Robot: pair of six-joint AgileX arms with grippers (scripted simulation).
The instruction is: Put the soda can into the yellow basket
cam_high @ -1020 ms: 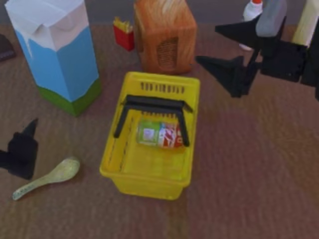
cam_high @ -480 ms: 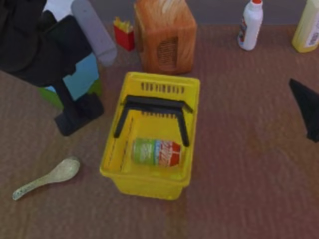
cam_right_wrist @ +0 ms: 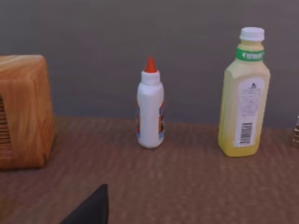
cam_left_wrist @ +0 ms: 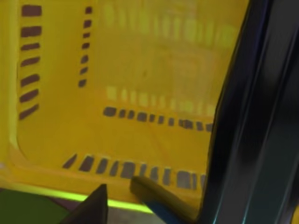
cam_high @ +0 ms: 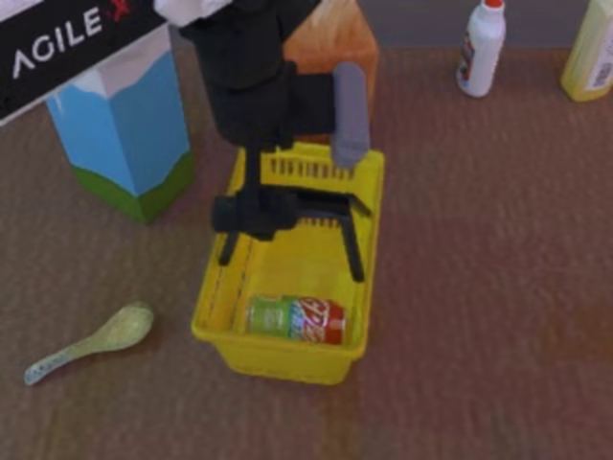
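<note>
The soda can point(cam_high: 295, 319) lies on its side inside the yellow basket point(cam_high: 374, 240), at the basket's near end, with nothing touching it. My left arm reaches in from the upper left. Its gripper point(cam_high: 254, 213) hangs open over the left end of the black handles point(cam_high: 308, 198). In the left wrist view a dark finger point(cam_left_wrist: 96, 207) shows against the slotted yellow wall point(cam_left_wrist: 140, 70), and the handle point(cam_left_wrist: 252, 116) fills the side. My right gripper is out of the top view; one finger point(cam_right_wrist: 91, 210) shows above bare table, holding nothing.
A blue, white and green carton point(cam_high: 124, 125) stands left of the basket, a wooden box point(cam_high: 362, 53) behind it. A white bottle with a red cap point(cam_high: 480, 48) and a yellow bottle point(cam_high: 592, 53) stand at the back right. A spoon point(cam_high: 91, 342) lies front left.
My left arm swung from the left side over to the basket's handles. The can rolled toward the basket's near end. My right arm withdrew out of the top view.
</note>
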